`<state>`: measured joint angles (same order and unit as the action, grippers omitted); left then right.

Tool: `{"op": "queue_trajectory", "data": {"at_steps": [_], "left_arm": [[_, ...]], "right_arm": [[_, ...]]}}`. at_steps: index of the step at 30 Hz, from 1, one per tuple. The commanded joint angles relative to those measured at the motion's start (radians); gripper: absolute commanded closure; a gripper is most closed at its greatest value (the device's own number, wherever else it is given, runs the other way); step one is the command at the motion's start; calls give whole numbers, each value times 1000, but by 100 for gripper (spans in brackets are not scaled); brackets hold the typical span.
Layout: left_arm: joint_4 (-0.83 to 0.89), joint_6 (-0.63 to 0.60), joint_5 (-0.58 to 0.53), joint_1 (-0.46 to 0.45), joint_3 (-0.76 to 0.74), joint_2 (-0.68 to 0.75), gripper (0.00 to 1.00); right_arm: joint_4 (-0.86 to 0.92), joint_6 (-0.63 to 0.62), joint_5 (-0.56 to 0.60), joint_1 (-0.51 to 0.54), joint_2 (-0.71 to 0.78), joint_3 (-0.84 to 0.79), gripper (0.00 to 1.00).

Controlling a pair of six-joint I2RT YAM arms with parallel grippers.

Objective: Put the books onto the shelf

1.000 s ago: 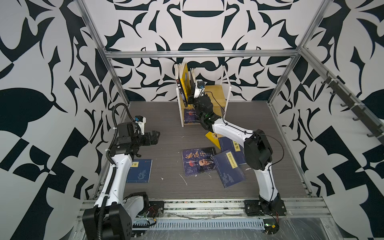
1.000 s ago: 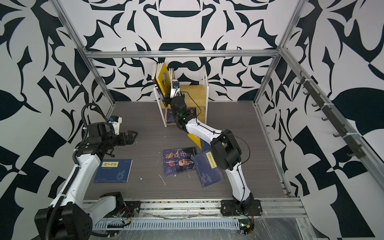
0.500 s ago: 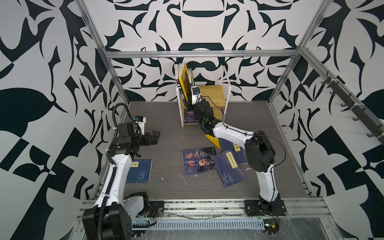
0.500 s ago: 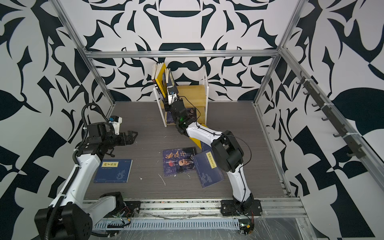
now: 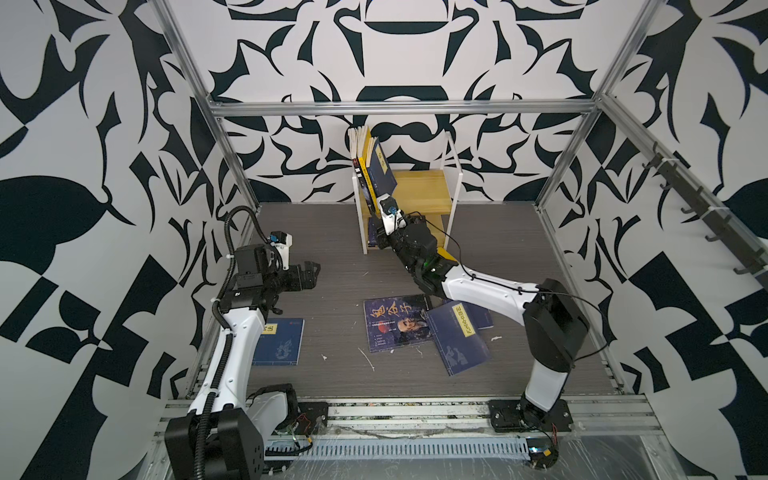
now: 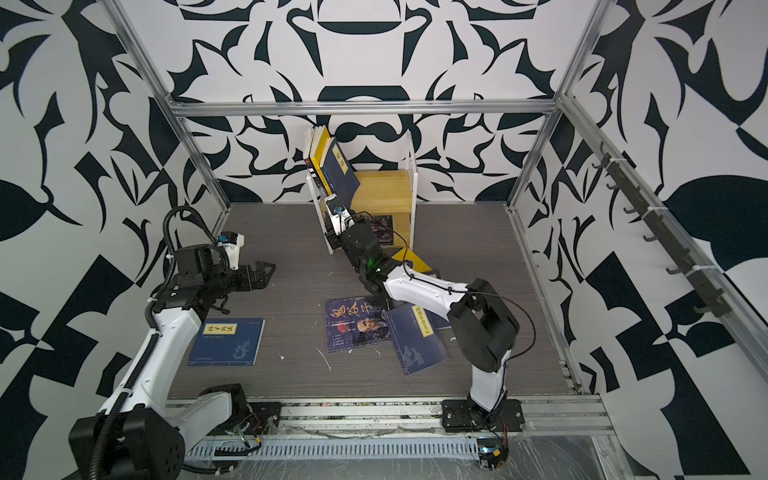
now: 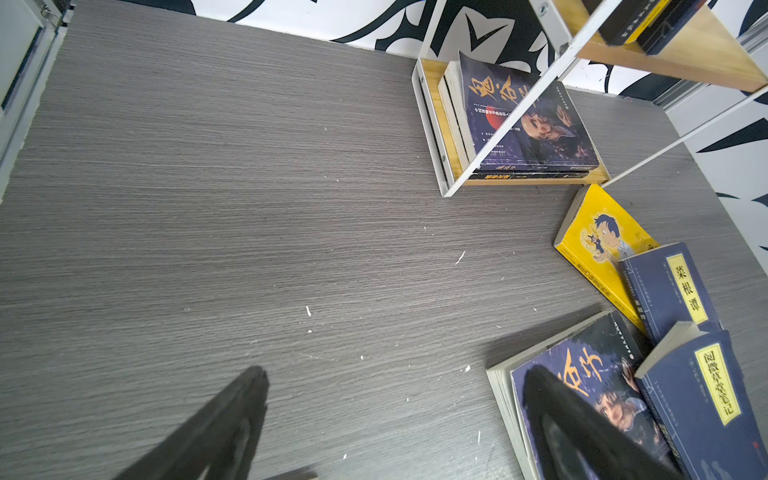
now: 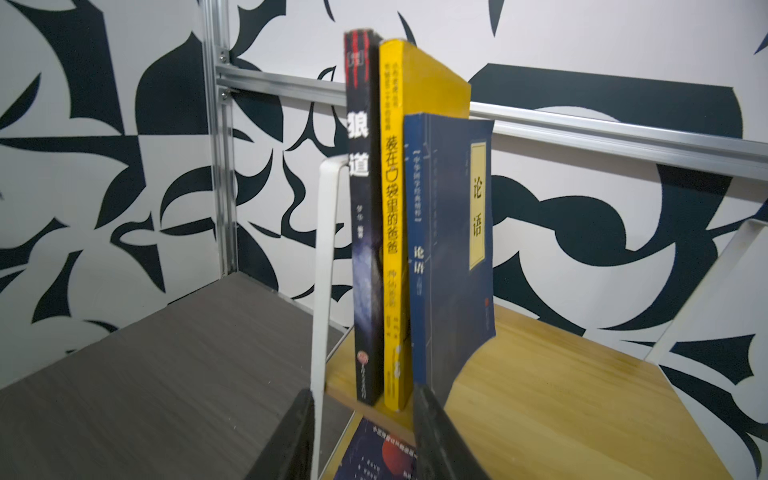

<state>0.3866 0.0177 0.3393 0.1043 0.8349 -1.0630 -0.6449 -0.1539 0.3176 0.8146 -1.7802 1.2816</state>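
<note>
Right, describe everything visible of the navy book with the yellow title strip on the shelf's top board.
The navy book is a thin paperback: blue spine with white characters, dark cover with a vertical yellow title strip and a small red seal low down. It stands on end on the shelf's wooden top board, spine outward, against the taller yellow book, its cover bowing away near the bottom.

Grey wood-grain bench (image 5: 519,257) carrying small white scraps (image 5: 367,359), lying scattered. Black-and-white patterned walls (image 5: 415,50) enclosing three sides. Aluminium frame rails (image 5: 399,107) running along the wall edges. Dark hook rack (image 5: 744,249) hanging on one side wall. Slotted cable duct (image 5: 415,449) running along the front.
</note>
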Motion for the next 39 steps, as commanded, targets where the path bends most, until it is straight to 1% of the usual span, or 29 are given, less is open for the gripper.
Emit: {"op": "queue_trajectory", "data": {"at_steps": [1,3,6,9,12,19,23,28,32,39], "left_arm": [[3,-12,3,1,1,4,0],[5,-16,0,4,5,2,0],[10,-16,-9,12,9,0,0],[9,-16,-4,19,9,3,0],[13,-12,0,28,9,8,0],[15,-7,3,38,9,18,0],[15,-7,5,41,10,21,0],[17,-7,3,40,10,23,0],[16,-9,0,40,9,24,0],[15,-10,2,41,8,23,0]], "right_arm": [[-2,15,24,-8,104,-52,64],[31,13,51,-14,130,-72,67],[111,13,84,-43,133,-47,77],[161,33,101,-81,102,6,88],[212,64,101,-117,38,88,99],[324,100,88,-176,-162,350,100],[398,146,41,-209,-275,491,100],[474,148,-4,-218,-380,634,100],[519,163,-24,-218,-432,703,100],[528,188,-34,-218,-464,733,100]]}}
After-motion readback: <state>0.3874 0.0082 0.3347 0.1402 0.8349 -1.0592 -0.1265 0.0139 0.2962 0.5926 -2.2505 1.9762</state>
